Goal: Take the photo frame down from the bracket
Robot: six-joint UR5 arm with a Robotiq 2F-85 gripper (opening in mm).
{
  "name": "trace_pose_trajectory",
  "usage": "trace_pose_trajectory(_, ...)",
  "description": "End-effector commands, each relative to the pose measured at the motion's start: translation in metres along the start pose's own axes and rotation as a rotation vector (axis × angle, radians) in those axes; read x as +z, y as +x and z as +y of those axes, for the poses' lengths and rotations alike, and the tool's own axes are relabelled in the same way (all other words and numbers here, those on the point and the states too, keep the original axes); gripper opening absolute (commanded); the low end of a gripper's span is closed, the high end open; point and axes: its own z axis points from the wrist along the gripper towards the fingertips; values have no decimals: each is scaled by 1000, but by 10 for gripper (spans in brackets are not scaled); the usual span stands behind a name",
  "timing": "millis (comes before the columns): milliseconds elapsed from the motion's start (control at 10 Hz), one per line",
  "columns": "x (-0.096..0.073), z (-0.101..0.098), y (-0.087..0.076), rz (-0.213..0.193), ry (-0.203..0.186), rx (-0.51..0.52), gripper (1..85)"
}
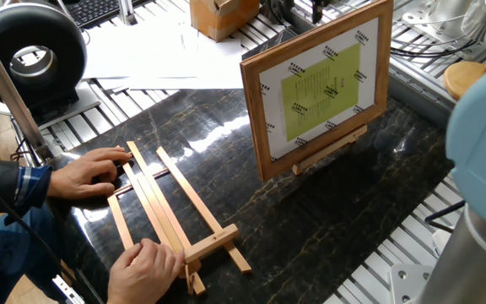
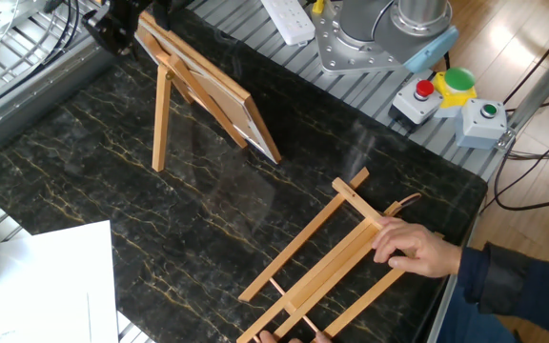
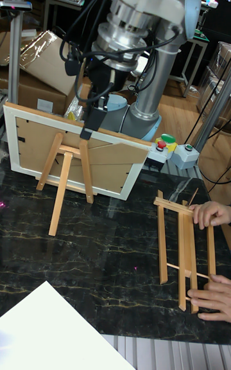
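Claw (image 3: pixel 88 127) at photo frame (image 3: pixel 77 151) top, all views.

Photo frame (image 1: pixel 319 84): light brown wood, white inside with tiny black marks, yellow-green sheet in middle. Bracket (image 3: pixel 64 174): light wood. Table (image 2: pixel 112 181): black stone, gold veins. Buttons (image 2: pixel 446 86): red, green. Sleeve (image 1: pixel 7 198): blue.

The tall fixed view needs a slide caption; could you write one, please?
Gripper at the top edge of the photo frame on its bracket.
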Motion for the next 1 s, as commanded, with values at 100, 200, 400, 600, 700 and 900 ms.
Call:
trace_pose_trajectory(100, 28, 20, 3, -47, 30, -8, 593)
trace_pose_trajectory(200, 35, 22, 2, -61, 39, -11, 593)
trace_pose_trajectory(400, 46, 22, 2, -78, 57, -15, 577)
trace_pose_trajectory(600, 50, 20, 2, -82, 71, -16, 530)
trace_pose_trajectory(700, 53, 18, 2, -84, 79, -14, 517)
trace_pose_trajectory(900, 54, 18, 3, -80, 81, 0, 443)
